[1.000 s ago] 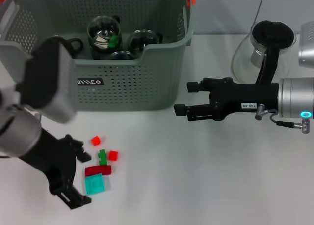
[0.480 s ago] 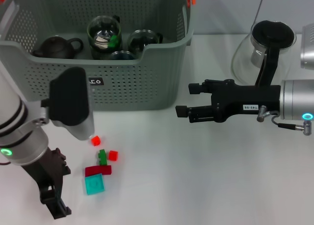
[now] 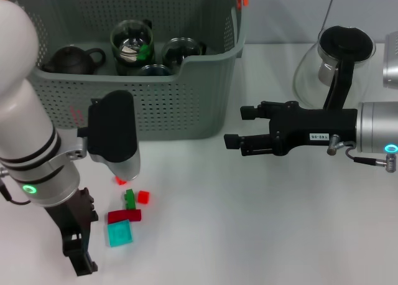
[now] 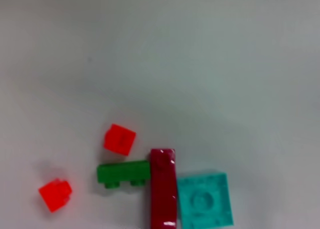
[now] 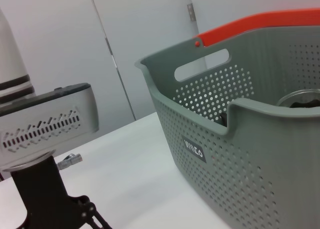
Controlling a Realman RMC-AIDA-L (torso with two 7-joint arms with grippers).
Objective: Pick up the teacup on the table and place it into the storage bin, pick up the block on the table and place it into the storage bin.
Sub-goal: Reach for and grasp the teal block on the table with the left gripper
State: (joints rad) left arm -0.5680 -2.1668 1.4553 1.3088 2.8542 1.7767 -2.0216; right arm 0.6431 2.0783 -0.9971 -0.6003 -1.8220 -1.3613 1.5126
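Head view: my left hand [image 3: 79,251] is hanging low at lower left beside the blocks [image 3: 127,211]; its fingers are open. Right hand [image 3: 235,126] is waiting with fingers apart, right of the storage bin [image 3: 180,104], clear of its rim.

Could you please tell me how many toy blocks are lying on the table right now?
5, clustered in front of the grey-green perforated storage bin: two small red cubes, a green brick, a dark red bar and a teal square block. The left arm may hide others.
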